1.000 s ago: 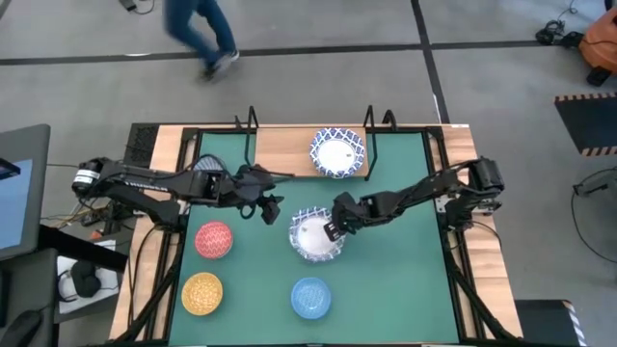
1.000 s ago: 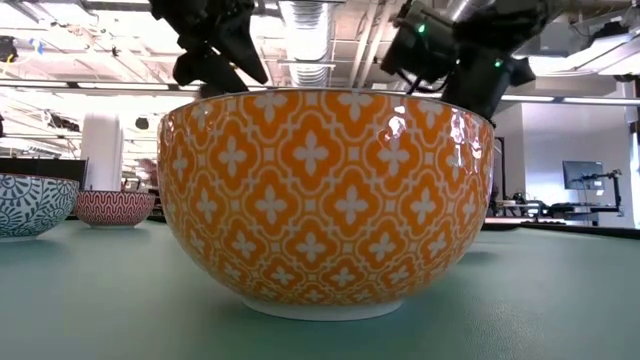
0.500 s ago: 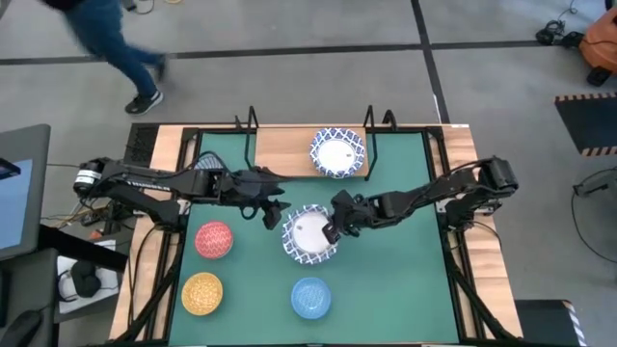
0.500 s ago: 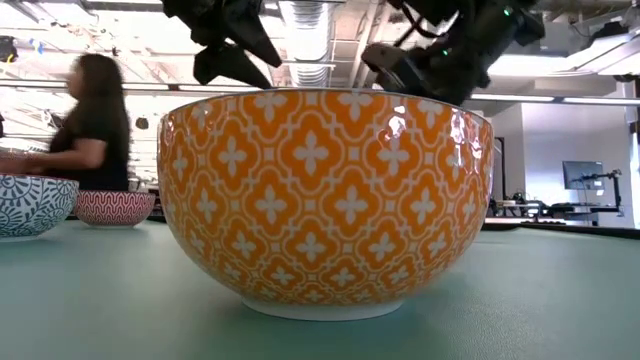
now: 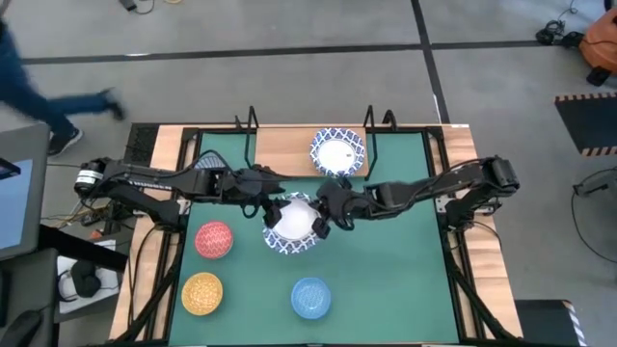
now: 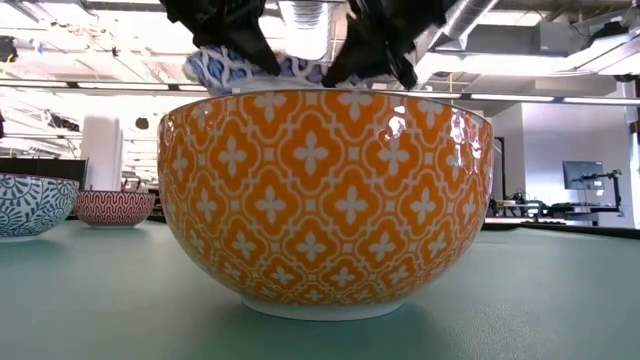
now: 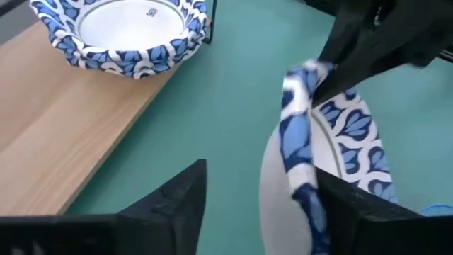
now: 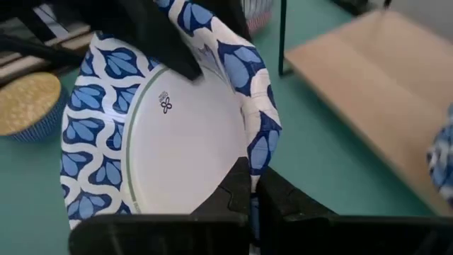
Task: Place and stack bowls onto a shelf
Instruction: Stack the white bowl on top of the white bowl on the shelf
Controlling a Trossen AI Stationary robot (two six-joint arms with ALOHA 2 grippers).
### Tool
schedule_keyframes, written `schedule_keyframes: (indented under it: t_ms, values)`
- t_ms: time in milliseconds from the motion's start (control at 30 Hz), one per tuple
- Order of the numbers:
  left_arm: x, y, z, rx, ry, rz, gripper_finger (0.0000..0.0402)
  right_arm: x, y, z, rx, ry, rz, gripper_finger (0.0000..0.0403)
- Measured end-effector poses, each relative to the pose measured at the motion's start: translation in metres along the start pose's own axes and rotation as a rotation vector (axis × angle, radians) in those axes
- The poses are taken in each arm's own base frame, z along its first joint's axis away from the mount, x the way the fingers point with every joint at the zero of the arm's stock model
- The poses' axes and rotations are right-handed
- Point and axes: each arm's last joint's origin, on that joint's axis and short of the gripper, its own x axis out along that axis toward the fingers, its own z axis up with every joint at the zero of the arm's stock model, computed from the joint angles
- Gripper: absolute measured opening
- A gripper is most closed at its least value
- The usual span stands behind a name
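Your right hand (image 5: 326, 220) in the high view pinches the rim of the white paper bowl with blue lattice rim (image 5: 292, 224), carried off the green desk (image 5: 386, 280); your left hand (image 5: 269, 210), fingers apart, straddles the opposite rim. Close unevenly and the bowl may twist loose. Both wrist views confirm this, the light-wood shelf (image 7: 64, 127) just beyond.

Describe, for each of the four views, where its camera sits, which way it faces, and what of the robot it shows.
High: overhead, facing straight down; both arms, white bowl between them.
Low: table height, facing level across; orange bowl, arms above.
Left wrist: on left arm; left gripper around that bowl's rim, shelf beyond.
Right wrist: on right arm; right gripper clamping the rim.
All four show the white bowl.
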Motion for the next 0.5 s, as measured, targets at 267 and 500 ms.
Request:
schedule_keyframes:
  t_ms: [267, 500]
  values:
    - [-0.0052, -0.0019, 0.0079, 0.009, -0.018, -0.008, 0.0029, -0.0047, 0.0027, 0.0103, -0.030, -0.017, -0.011, 0.0021]
    - [-0.0064, -0.0019, 0.0084, 0.000, -0.004, -0.005, 0.0004, -0.0052, 0.0031, 0.0103, 0.000, -0.010, -0.001, 0.0035]
